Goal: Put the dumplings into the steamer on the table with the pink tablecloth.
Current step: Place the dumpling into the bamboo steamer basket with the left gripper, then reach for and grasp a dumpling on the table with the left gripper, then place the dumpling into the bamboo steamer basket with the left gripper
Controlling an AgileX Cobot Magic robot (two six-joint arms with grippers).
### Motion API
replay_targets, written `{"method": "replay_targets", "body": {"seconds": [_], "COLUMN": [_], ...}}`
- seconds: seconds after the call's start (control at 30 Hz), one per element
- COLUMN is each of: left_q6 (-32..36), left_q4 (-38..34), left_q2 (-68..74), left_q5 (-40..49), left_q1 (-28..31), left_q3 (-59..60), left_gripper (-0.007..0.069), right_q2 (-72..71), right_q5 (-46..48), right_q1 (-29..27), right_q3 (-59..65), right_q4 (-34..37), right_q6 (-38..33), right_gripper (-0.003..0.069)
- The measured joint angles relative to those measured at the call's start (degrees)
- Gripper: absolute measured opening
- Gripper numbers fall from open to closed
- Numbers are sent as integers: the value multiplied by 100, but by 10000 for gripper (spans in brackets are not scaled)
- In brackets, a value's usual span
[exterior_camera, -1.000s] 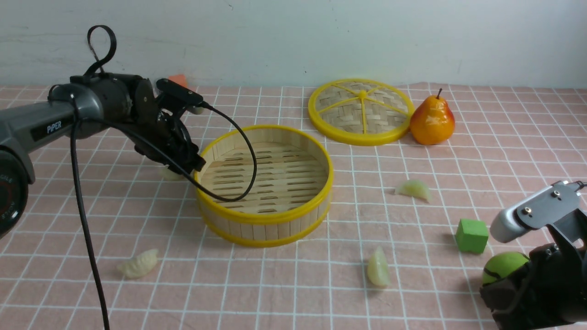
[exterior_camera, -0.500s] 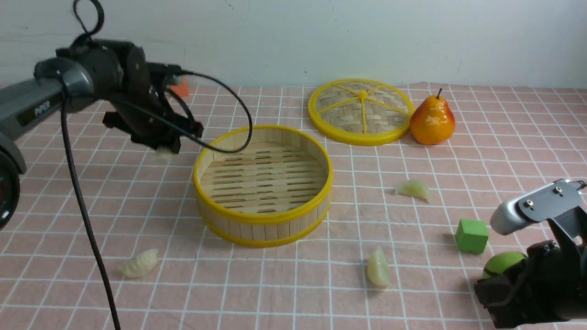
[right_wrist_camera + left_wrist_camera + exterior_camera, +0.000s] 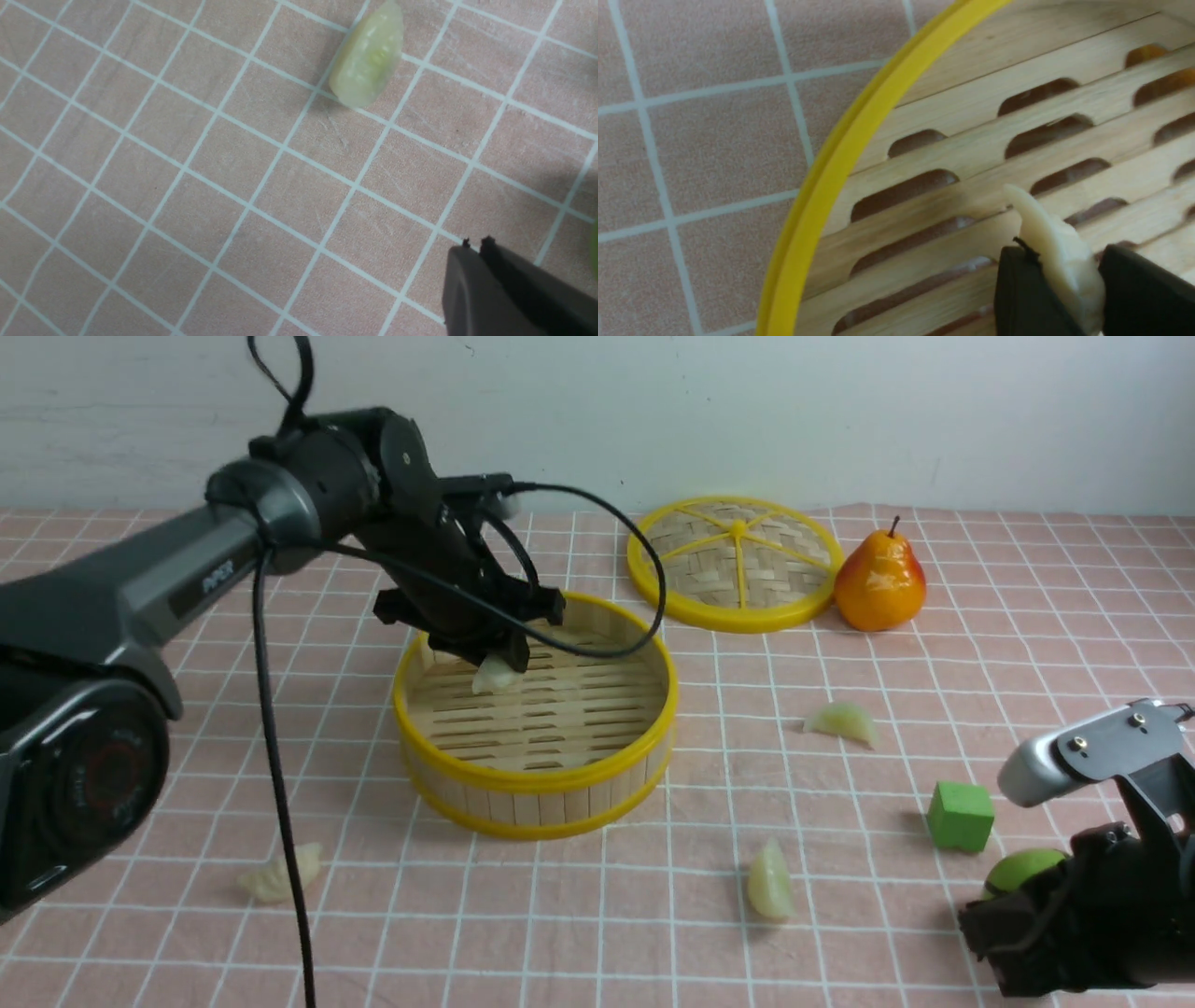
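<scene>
My left gripper (image 3: 504, 658) is shut on a cream-white dumpling (image 3: 490, 678), which hangs just above the slat floor in the left part of the steamer (image 3: 537, 782). In the left wrist view the dumpling (image 3: 1052, 242) is pinched between the two black fingers (image 3: 1017, 289), inside the yellow rim (image 3: 840, 154). Another cream dumpling (image 3: 277, 875) lies on the pink tablecloth (image 3: 187, 756) at front left. Two green dumplings (image 3: 845, 721) (image 3: 770, 893) lie right of the steamer. My right gripper (image 3: 474, 242) is shut and empty, low at front right, near one green dumpling (image 3: 369, 60).
The woven lid (image 3: 738, 563) lies behind the steamer with a pear (image 3: 879, 581) beside it. A green cube (image 3: 961, 816) and a green ball (image 3: 1018, 875) sit close to the right arm. The left arm's cable (image 3: 644, 588) loops over the steamer's back rim.
The left gripper closed on the cream dumpling left of the steamer, lifted it and carried it right, over the rim into the steamer. The right arm has barely moved.
</scene>
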Motion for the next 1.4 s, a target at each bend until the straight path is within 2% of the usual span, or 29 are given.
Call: {"method": "replay_targets", "body": {"seconds": [0.1,0.17,0.3,0.43,0.57,0.63,0.8,0.9,1.1,1.27,1.4], "left_q6": [-377,-599,-673,-702,-699,-614,-547,-594,-617,-612,-516], "left_q4": [317,559,851,988,1177,1442,2169,2388,2297,1820,1236], "left_q2": [40,-66,-667,-1586,-2460,-2496,-2342,-2199,-2090,-2149,-2517], "left_q5": [72,490,1555,1705,1725,1475,559,223,195,513,744], "left_q1": [-71,-103,-122,-96,15,44,44,44,48,30,-20], "left_q3": [-62,-239,-469,180,2242,3181,4324,4441,4413,3942,3061], "left_gripper": [316,410,479,481,471,468,465,457,353,353,353], "right_q2": [0,0,0,4,4,4,4,4,4,4,4], "right_q5": [41,77,124,150,208,269,297,303,321,310,262], "right_q1": [0,0,0,4,6,6,6,6,6,6,6], "right_q3": [0,0,0,0,0,0,0,0,0,0,0], "right_q4": [69,94,139,204,233,288,548,598,673,692,692], "right_q6": [0,-5,-5,-5,-5,-5,-51,-188,-328,-341,-346], "right_gripper": [31,31,33,36,41,43,49,51,57,62,68]}}
